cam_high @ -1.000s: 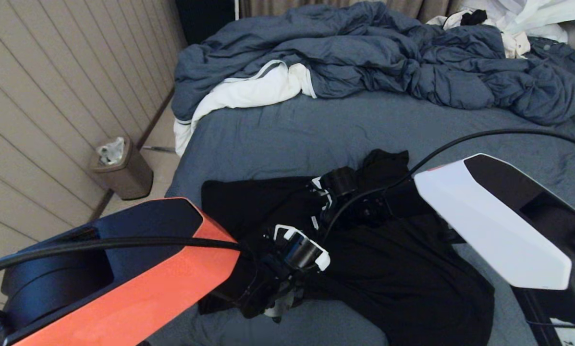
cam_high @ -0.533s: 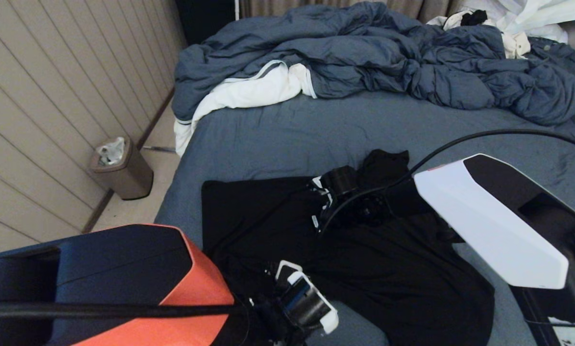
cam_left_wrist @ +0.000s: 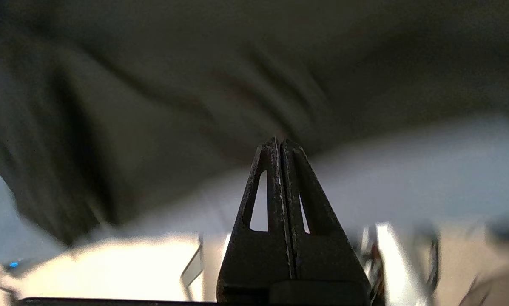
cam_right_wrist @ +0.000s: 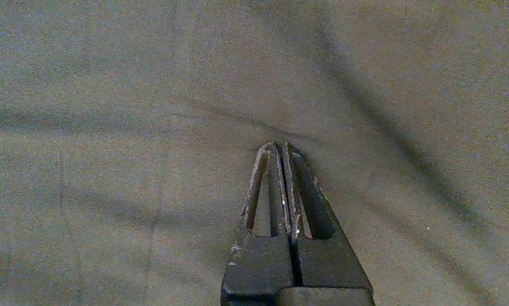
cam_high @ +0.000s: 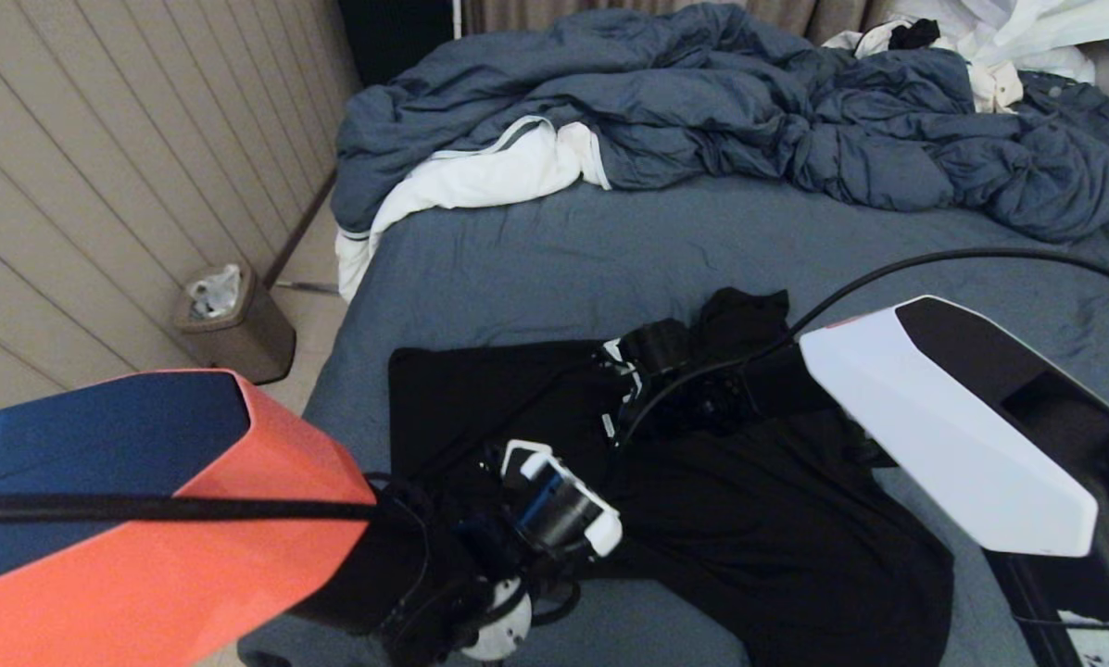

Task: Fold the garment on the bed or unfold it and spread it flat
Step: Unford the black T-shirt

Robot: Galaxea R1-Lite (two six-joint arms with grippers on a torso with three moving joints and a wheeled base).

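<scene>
The garment (cam_high: 758,528), a black T-shirt, lies rumpled on the near part of the bed (cam_high: 563,250), plain side up. My left gripper (cam_left_wrist: 280,142) is shut with its tips at the garment's near edge (cam_left_wrist: 173,76), where folds in the cloth run together. In the head view it shows just right of the orange left arm (cam_high: 193,519). My right gripper (cam_right_wrist: 281,144) is shut with its tips in the black cloth (cam_right_wrist: 109,127), and a crease meets them. The white right arm (cam_high: 943,426) reaches over the shirt's middle.
A rumpled blue duvet (cam_high: 749,102) with white lining fills the far half of the bed. A white clothes pile (cam_high: 1008,37) sits at the far right. A brown bin (cam_high: 234,324) stands on the floor by the panelled wall, left of the bed.
My left arm dropped toward the bed's near edge, then rose and came back over the shirt's near-left part. The right arm and the far side of the shirt have stayed still.
</scene>
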